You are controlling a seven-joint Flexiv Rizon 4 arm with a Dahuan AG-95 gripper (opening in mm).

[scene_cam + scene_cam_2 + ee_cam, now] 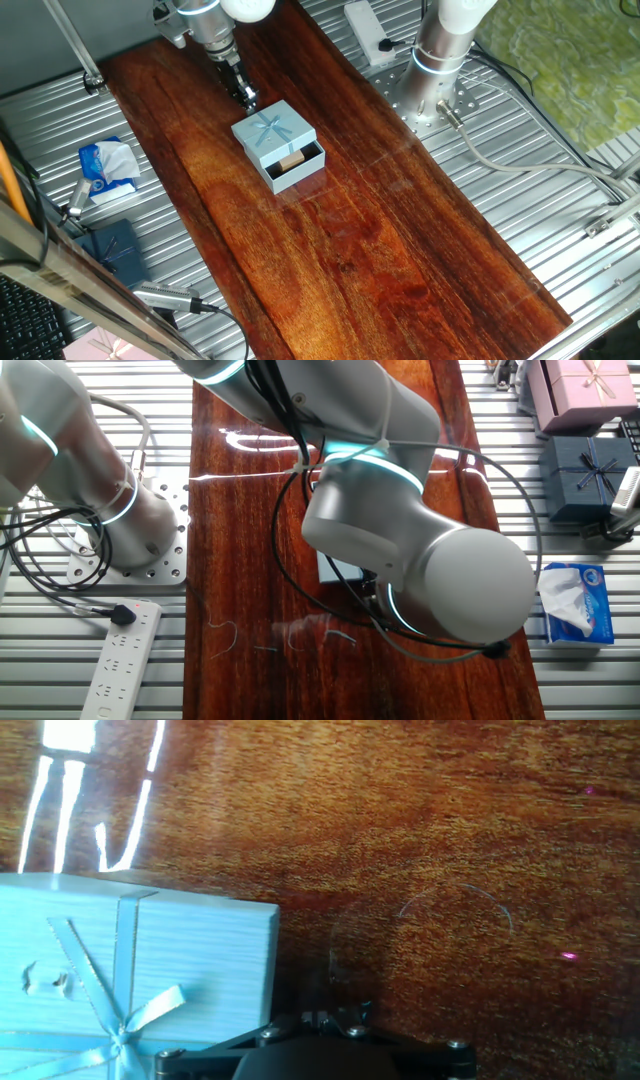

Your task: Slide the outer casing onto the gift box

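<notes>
The outer casing (268,130) is a light blue lid with a pale bow, resting askew on the gift box. The gift box (298,163), a light blue tray with a dark lining and a tan piece, sticks partly out from under the casing's near right side. My gripper (246,98) is at the casing's far corner, low over the board, with its fingers together and nothing between them. In the hand view the casing (130,980) fills the lower left and my gripper (335,1018) is just right of its corner. In the other fixed view my arm hides nearly all of the casing (335,568).
A tissue pack (108,168) and a dark navy box (112,250) lie left of the board. A pink box (583,390) sits nearer than the navy box (590,475). The second arm's base (440,60) and a power strip (120,660) stand on the other side.
</notes>
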